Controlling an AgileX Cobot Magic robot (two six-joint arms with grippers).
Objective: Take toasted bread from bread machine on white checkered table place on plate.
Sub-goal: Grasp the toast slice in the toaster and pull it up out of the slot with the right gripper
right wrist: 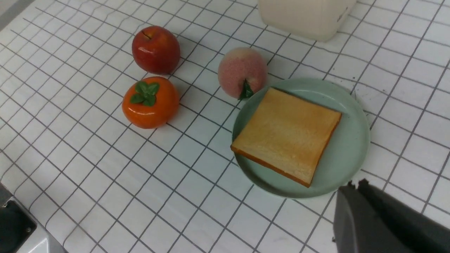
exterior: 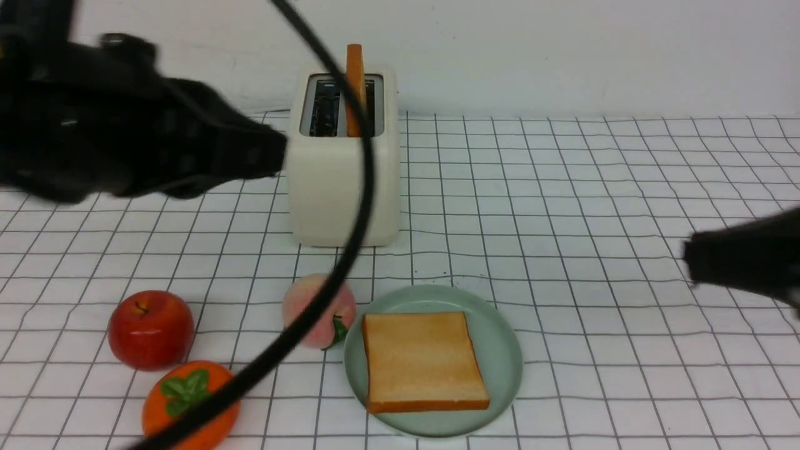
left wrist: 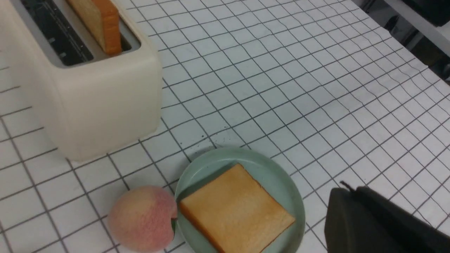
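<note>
One slice of toasted bread (exterior: 422, 361) lies flat on the mint-green plate (exterior: 500, 350) at the front of the white checkered table (exterior: 562, 187). A second slice (exterior: 355, 75) stands upright in the right slot of the cream bread machine (exterior: 340, 181); the left slot is empty. My left gripper (exterior: 275, 153) is shut and empty, hovering just left of the bread machine. My right gripper (exterior: 687, 259) is shut and empty, above the table to the right of the plate. The plate with its slice also shows in the left wrist view (left wrist: 284, 179) and the right wrist view (right wrist: 351, 140).
A peach (exterior: 312, 309) touches the plate's left rim. A red apple (exterior: 150, 328) and an orange persimmon (exterior: 187, 406) sit at the front left. A black cable (exterior: 362, 206) hangs across the front view in front of the bread machine.
</note>
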